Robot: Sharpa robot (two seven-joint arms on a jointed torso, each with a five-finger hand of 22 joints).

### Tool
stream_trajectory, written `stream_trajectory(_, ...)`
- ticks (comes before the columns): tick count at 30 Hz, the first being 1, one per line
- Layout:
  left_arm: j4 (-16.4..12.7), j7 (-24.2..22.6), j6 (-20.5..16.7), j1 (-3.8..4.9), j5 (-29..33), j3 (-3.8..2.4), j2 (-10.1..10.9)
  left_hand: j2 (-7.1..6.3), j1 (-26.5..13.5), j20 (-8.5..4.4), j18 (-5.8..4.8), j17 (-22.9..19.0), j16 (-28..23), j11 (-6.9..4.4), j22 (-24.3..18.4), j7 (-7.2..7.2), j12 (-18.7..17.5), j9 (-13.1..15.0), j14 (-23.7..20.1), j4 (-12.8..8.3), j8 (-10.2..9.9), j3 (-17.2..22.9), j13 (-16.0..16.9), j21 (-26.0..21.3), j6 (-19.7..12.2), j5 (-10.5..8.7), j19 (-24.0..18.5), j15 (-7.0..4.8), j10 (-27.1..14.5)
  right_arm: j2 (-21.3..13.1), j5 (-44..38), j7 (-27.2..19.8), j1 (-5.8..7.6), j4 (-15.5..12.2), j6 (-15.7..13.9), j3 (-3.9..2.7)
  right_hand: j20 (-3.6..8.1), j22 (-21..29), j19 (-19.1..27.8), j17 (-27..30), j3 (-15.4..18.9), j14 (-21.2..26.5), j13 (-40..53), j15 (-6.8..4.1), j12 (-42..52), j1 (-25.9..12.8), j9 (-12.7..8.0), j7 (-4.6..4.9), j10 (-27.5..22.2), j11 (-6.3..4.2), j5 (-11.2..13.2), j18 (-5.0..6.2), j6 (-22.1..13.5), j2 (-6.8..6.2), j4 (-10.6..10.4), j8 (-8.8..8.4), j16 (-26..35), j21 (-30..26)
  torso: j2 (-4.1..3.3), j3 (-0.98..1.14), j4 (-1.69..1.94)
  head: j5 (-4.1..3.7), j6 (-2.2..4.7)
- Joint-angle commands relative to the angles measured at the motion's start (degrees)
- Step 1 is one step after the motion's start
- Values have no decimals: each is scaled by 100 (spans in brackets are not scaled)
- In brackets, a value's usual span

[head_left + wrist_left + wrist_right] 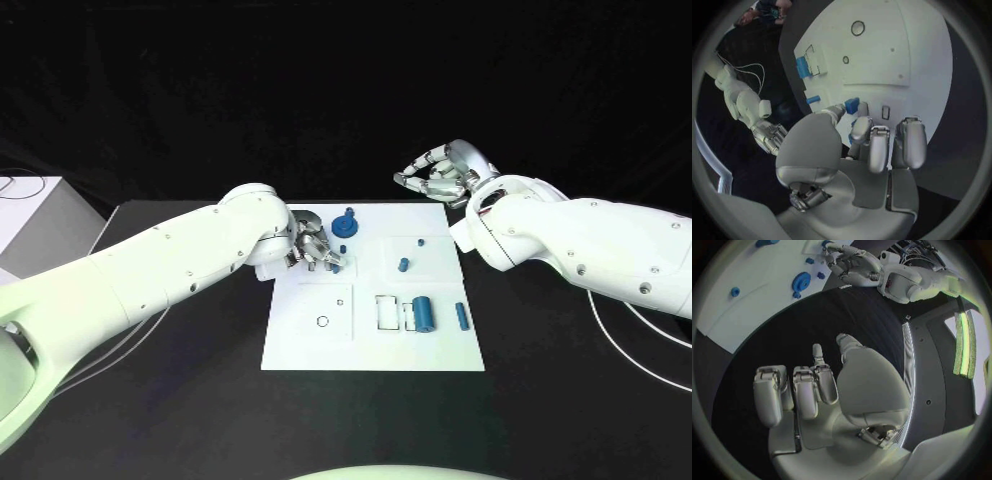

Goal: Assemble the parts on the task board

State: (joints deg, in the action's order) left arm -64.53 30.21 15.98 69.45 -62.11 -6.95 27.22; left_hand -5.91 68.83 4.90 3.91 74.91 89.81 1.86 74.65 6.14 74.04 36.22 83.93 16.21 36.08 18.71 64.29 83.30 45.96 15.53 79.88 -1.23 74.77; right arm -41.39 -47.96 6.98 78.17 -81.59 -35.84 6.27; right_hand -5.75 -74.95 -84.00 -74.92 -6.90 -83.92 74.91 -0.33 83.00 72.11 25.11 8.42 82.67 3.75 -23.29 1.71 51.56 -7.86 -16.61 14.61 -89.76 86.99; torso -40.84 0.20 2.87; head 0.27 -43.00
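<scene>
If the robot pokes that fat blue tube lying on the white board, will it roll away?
Probably, if nudged sideways. The blue cylinder lies on its rounded side on the flat task board, so it may roll. It looks short and solid, so likely stiff rather than floppy. Its smooth surface might slip between the fingers of the left hand.

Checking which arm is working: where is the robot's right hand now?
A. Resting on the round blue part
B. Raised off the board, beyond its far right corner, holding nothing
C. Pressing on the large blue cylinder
B: the right hand hangs past the far right corner of the task board, with nothing in it, while the left hand is over the board.
</scene>
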Motion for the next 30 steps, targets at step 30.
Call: stream_trajectory(30,-122,-27,-72,5,504,10,89,-440,-167,-138,-66,1509,19,-113,136,-93,-42,1263,607,-1378,347,3008,70,76,37,826,76,-134,123,46,-64,8,-7,41,103,-1,34,-1270,-454,-1508,-13,-608,665,-11,-21,18,21,0,-30,-1,-32,-85,-56,-8,-4,10,-24,-39,7,3,9,-2,7)
